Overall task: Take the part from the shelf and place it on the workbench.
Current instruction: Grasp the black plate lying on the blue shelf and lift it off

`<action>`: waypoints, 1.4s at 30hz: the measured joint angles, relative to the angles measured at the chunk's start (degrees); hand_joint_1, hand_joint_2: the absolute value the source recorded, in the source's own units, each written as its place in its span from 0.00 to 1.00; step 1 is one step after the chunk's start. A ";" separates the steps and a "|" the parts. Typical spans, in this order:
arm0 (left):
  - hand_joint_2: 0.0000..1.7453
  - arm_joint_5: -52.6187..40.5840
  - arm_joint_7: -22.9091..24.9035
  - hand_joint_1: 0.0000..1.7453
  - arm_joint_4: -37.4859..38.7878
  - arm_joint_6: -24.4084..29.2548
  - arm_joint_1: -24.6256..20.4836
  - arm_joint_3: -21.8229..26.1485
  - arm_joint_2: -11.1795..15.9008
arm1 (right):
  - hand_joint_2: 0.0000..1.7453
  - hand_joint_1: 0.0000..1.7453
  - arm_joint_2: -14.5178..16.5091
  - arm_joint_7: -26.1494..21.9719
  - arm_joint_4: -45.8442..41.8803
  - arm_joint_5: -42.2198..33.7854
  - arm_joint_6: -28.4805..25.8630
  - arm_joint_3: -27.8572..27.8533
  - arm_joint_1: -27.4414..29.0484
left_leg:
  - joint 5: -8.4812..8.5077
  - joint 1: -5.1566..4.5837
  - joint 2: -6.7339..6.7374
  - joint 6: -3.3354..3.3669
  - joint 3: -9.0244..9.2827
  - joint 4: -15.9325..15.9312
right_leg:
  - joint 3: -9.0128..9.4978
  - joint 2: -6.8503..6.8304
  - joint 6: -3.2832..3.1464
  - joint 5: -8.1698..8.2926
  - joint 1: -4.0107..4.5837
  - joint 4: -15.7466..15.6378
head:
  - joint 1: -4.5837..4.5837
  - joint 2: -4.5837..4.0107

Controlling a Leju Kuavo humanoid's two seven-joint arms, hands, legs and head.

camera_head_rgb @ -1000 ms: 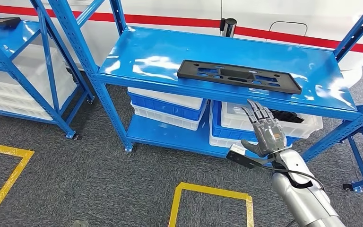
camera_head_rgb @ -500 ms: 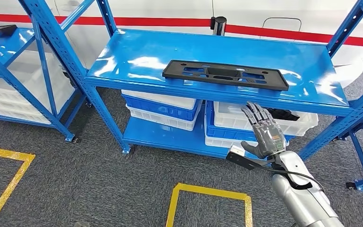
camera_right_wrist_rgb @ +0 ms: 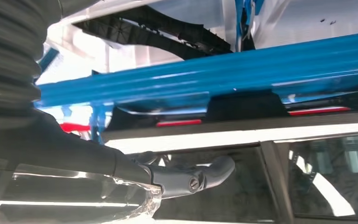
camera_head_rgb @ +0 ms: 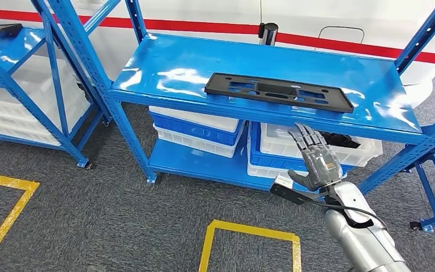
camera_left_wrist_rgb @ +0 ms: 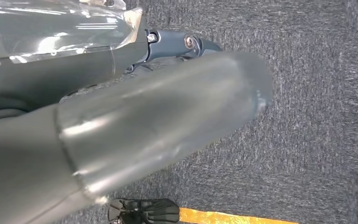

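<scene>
The blue shelf spans most of the head view, its glossy top board catching glare. Against half a second ago the whole picture has slid a little to the right and down — a move of the camera, since shelf, floor markings and crates all shift together.

On the lower level sit stacked white and blue crates; the right-hand crate holds dark pieces, probably more parts, though the board's edge hides most of them.

The part, a long flat black panel with cut-outs, lies on the top board near its front edge, untouched.

The right hand is raised in front of the shelf, below the board's front edge and apart from the part — fingers spread and straight, holding nothing, much as it was half a second ago.

In the left wrist view the left hand hangs over grey carpet; too little of it shows to tell how its fingers lie.
</scene>
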 joint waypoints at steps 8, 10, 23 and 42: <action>0.00 -0.11 -0.14 0.00 0.02 0.00 0.13 0.02 -0.06 | 1.00 0.00 -0.22 0.16 -0.32 0.12 -0.01 -0.08 0.38 | -0.20 -0.99 -0.25 0.23 -0.63 0.85 | 0.30 -0.05 0.31 1.22 -0.07 -1.35 | -0.13 0.00; 0.00 -0.20 -0.14 0.00 0.02 0.00 0.13 0.02 -0.08 | 1.00 0.00 -0.22 0.15 -0.41 0.27 0.01 -0.08 0.37 | -0.20 -1.00 -0.26 0.24 -0.64 0.85 | 0.36 -0.05 0.37 1.26 -0.08 -1.47 | -0.11 0.00; 0.00 -0.35 -0.63 0.00 0.02 -0.08 0.12 0.02 -0.12 | 1.00 0.00 -0.61 -1.24 -0.10 -1.33 0.04 -0.07 -1.80 | -0.23 -0.98 -0.27 0.28 -0.66 0.86 | 0.31 -0.07 0.44 1.31 -0.07 -1.57 | -0.13 0.00; 0.00 -1.19 -0.46 0.00 0.45 -1.36 0.11 0.00 -0.15 | 1.00 0.00 -1.58 -0.79 -0.21 -3.27 -1.73 0.51 -1.64 | -0.23 -0.94 -0.26 0.28 -0.68 0.85 | 0.30 -0.06 0.44 1.30 -0.05 -1.56 | -0.13 0.00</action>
